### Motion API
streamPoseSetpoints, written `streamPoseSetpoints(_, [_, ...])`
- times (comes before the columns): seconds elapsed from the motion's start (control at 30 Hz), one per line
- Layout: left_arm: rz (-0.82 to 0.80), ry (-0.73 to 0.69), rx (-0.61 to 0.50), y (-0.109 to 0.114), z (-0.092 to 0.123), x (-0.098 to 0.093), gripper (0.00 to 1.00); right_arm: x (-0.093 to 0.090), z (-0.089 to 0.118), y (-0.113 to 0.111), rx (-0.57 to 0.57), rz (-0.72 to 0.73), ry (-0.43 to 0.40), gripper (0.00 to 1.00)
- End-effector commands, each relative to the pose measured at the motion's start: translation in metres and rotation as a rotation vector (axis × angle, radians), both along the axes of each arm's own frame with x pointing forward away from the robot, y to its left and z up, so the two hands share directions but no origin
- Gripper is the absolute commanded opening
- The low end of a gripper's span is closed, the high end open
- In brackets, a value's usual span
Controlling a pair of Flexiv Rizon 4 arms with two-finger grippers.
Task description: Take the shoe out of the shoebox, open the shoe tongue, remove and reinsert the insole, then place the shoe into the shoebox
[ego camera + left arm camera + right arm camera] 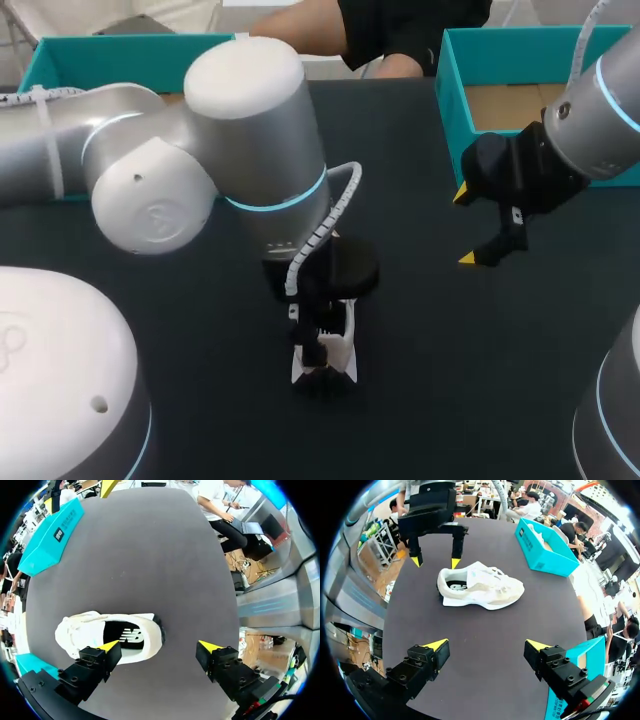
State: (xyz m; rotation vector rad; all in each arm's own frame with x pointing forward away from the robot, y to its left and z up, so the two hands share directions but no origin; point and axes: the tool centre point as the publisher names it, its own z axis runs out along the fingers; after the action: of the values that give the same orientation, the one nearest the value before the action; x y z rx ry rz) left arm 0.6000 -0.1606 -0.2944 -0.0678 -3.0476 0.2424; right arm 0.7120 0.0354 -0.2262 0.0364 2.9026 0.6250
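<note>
A white shoe with a dark insole stands upright on the black table, outside both boxes. My left gripper hangs open over its heel end, one fingertip above the shoe's opening and the other off to the side over bare table. In the head view this gripper hides most of the shoe. My right gripper is open and holds nothing; it stands well back from the shoe, toward the right box. From there I see the left gripper at the shoe's heel.
A teal shoebox stands at the back left; in the right wrist view this box holds something pale. A second teal box is close beside my right gripper. The left arm's elbow looms over the table's middle.
</note>
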Motion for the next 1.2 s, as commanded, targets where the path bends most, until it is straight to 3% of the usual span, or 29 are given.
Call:
streamPoseSetpoints(0.03, [0.001,0.013,0.034,-0.005,-0.009,0.0,0.96,0.0,-0.001,0.001,-0.001,-0.001,-0.001,1.0])
streamPoseSetpoints(0.13, [0.008,0.012,0.048,-0.003,-0.015,0.0,0.95,0.0,-0.001,0.001,-0.001,-0.001,-0.001,1.0])
streamPoseSetpoints(0.23, [0.02,-0.001,0.069,-0.005,-0.024,0.003,0.82,0.0,-0.001,0.001,-0.001,-0.001,-0.001,1.0])
streamPoseSetpoints(0.77, [0.07,0.01,0.124,-0.012,-0.061,0.012,0.58,0.0,-0.001,0.001,-0.001,-0.001,-0.001,1.0])
streamPoseSetpoints(1.2, [0.066,0.014,0.132,-0.011,-0.066,0.006,0.61,0.0,-0.001,0.001,-0.001,-0.001,-0.001,1.0])
